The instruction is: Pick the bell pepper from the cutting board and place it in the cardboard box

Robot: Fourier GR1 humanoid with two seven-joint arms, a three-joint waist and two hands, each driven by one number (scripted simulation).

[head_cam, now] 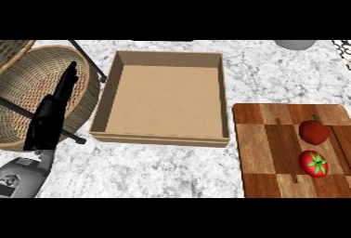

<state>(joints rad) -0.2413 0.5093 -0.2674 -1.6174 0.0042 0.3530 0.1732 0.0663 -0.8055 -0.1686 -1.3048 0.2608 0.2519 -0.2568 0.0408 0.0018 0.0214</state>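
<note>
Low at left, the left hand (51, 116) rests with fingers straight and open, holding nothing (right hand unseen). On the cutting board (267, 153) at right, beside a tomato (314, 163), sits the red bell pepper (314, 132): likely light, smooth, slippery; grip its sides. Between them lies the cardboard box (165, 97).

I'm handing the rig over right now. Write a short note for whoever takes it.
Left hand: open, fingers up, resting at the view's left over the wicker basket.
Right hand: not in view.
Bell pepper: lies on the cutting board, next to a tomato, no hand near it.
Cardboard box: left of the board, nothing in it.
Done: nothing yet.
Left: grasp the pepper, carry it to the box, release.
</note>
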